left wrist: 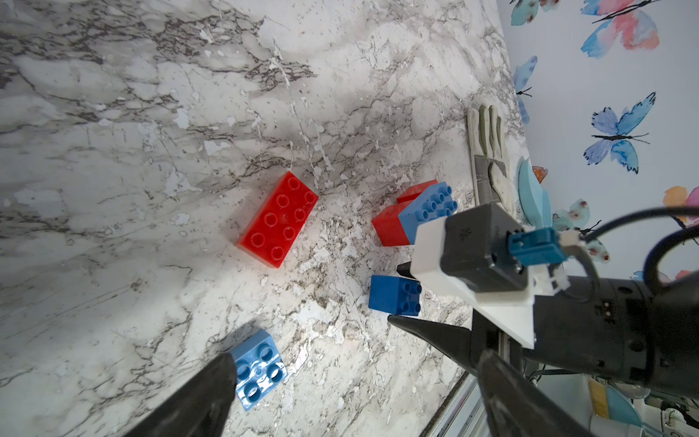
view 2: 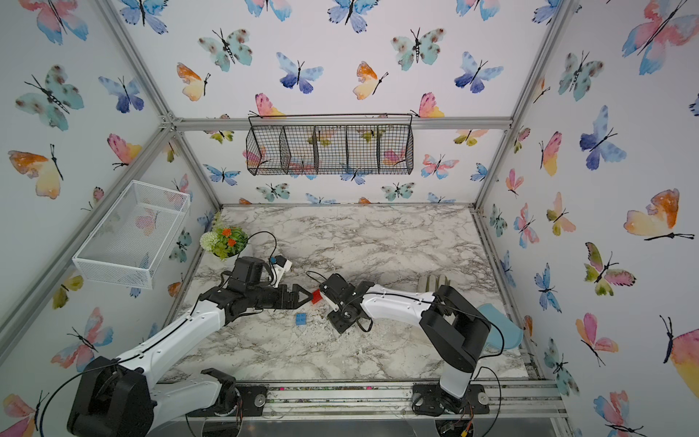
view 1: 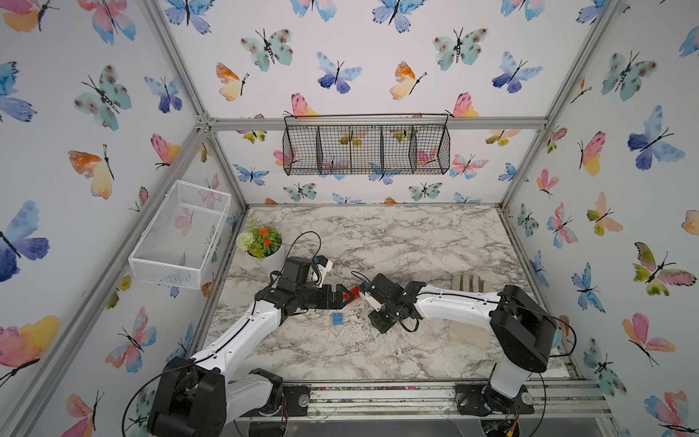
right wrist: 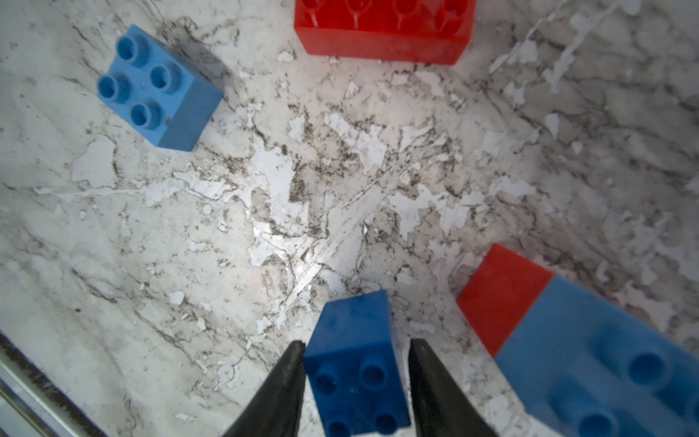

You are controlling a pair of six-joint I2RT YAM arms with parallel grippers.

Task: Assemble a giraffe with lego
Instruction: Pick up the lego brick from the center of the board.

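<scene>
the right gripper point(right wrist: 357, 350) straddles a dark blue brick point(right wrist: 355, 363) on the marble table point(right wrist: 227, 227), one finger touching, the other maybe just clear. the left gripper point(left wrist: 355, 359) hangs spread above a light blue brick point(left wrist: 257, 369). the long red brick point(left wrist: 278, 219) lies apart.

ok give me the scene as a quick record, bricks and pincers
loose long brick: red long brick, on the marble table
loose small brick: light blue square brick, beside a left finger
part built: light blue long brick joined to red square bricks
right pincer: fingers either side of the dark blue square brick, firm grip unclear
left pincer: open, holding nothing
giraffe: not finished
</scene>
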